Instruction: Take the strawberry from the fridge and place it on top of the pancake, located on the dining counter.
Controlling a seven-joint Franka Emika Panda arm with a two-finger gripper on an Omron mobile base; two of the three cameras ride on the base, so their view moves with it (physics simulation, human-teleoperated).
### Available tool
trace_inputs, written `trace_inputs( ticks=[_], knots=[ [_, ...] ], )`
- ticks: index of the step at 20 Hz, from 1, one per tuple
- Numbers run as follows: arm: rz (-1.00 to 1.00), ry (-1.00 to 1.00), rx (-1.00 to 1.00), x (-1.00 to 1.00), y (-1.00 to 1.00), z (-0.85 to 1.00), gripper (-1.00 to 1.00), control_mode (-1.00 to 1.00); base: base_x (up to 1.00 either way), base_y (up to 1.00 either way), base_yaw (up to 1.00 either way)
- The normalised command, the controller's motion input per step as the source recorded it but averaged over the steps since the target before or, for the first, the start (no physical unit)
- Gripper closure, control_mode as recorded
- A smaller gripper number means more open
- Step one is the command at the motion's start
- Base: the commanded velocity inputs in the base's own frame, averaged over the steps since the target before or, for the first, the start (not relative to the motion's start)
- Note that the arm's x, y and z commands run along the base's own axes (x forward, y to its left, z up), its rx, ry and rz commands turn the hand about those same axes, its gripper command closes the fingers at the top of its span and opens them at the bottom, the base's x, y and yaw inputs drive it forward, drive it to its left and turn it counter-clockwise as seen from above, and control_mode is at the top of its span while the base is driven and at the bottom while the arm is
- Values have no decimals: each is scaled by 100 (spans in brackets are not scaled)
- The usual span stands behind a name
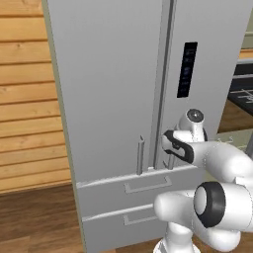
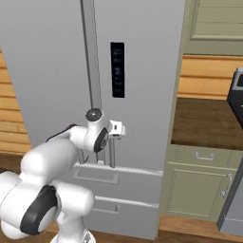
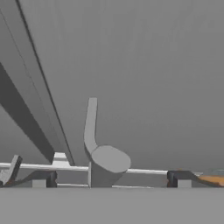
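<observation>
Grey fridge (image 1: 113,89) doors are shut, so the strawberry presumably sits hidden inside; gripper (image 3: 111,179), fingers spread wide, straddles the right door's handle (image 3: 98,148) top end, ready to grasp

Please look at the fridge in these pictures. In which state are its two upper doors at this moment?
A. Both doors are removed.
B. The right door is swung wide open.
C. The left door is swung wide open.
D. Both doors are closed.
D: on the fridge, both upper door fronts lie flat and flush along the centre seam, and no inner shelves show.
</observation>
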Motion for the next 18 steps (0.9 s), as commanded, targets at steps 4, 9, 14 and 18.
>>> trace_inputs(
  ticks=[4,9,14,18],
  knots=[
    [0,0,0,43,-2,0,100,-100,0,0,0],
    [0,0,0,34,0,-4,100,-100,0,0,0],
    [-1,-3,0,-23,-5,-6,100,-100,0,0,0],
    [-7,-15,2,-91,-42,0,100,-100,0,0,0]
  ],
)
